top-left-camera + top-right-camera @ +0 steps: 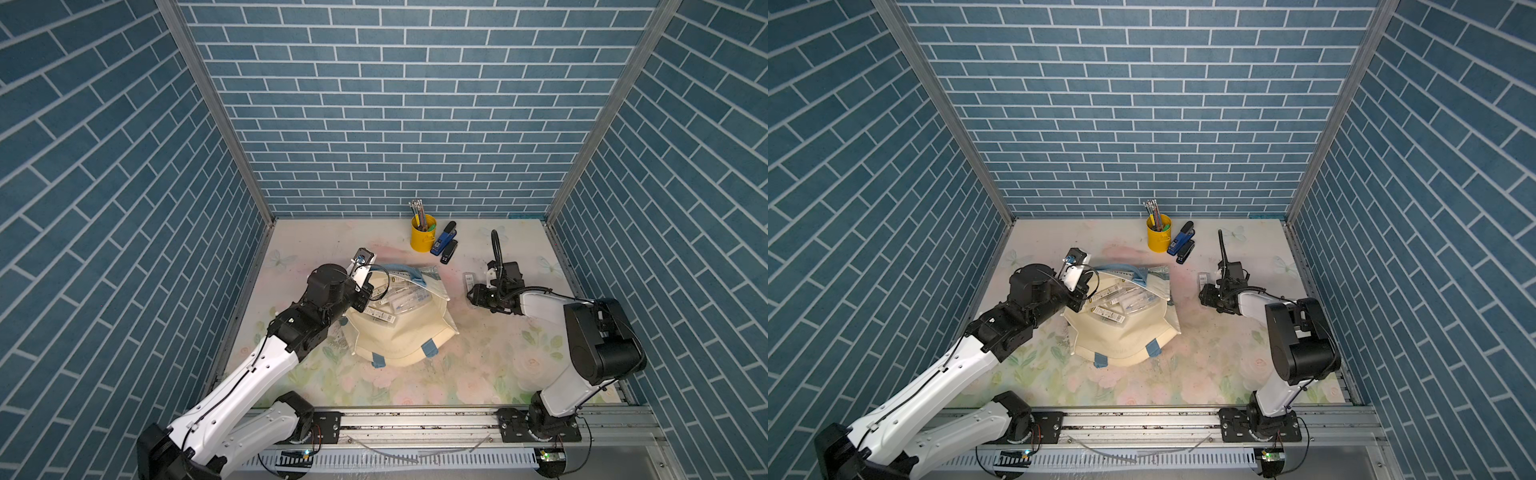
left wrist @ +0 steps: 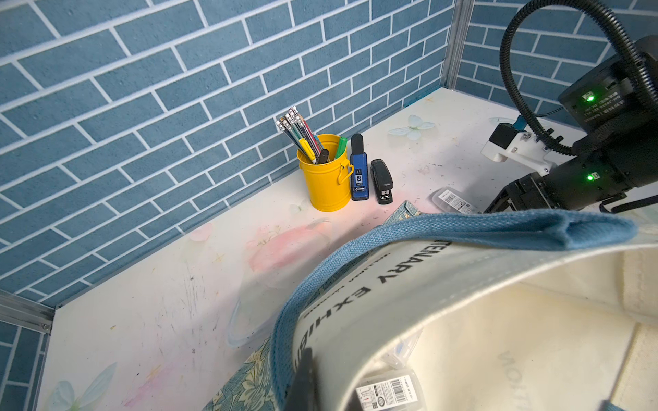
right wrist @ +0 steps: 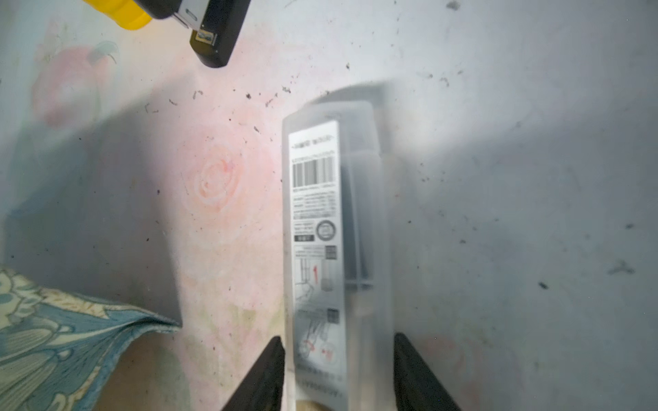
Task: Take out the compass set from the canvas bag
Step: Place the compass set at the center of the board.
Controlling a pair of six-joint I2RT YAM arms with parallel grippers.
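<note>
The cream canvas bag lies on the table with its mouth held up, and several clear compass set cases show inside. My left gripper is shut on the bag's rim beside the blue strap; only one dark finger shows there. Another clear compass set case lies flat on the table to the right of the bag. My right gripper is open, with a finger on each side of that case's near end and a narrow gap at both.
A yellow pencil cup stands at the back, with a blue stapler and a black stapler lying beside it. Blue brick walls close in the table on three sides. The bag's teal leaf-patterned panel lies close to the right gripper.
</note>
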